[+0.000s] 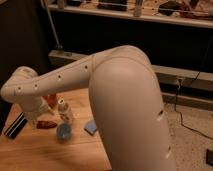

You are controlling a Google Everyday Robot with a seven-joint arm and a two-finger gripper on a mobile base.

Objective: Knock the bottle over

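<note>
The bottle (64,111) is small and white with a pale label and a narrow neck. It stands upright on the wooden table (30,152), just behind the small blue cup (63,132). The gripper (39,114) hangs below the cream wrist at the left end of the arm (60,80), just left of the bottle. A blue sponge (91,126) lies to the right of the cup.
A red packet (47,124) lies under the gripper and an orange object (51,99) sits behind it. A black striped object (15,125) lies near the table's left edge. The arm's big elbow (132,110) hides the table's right side. A dark shelf unit (150,30) stands behind.
</note>
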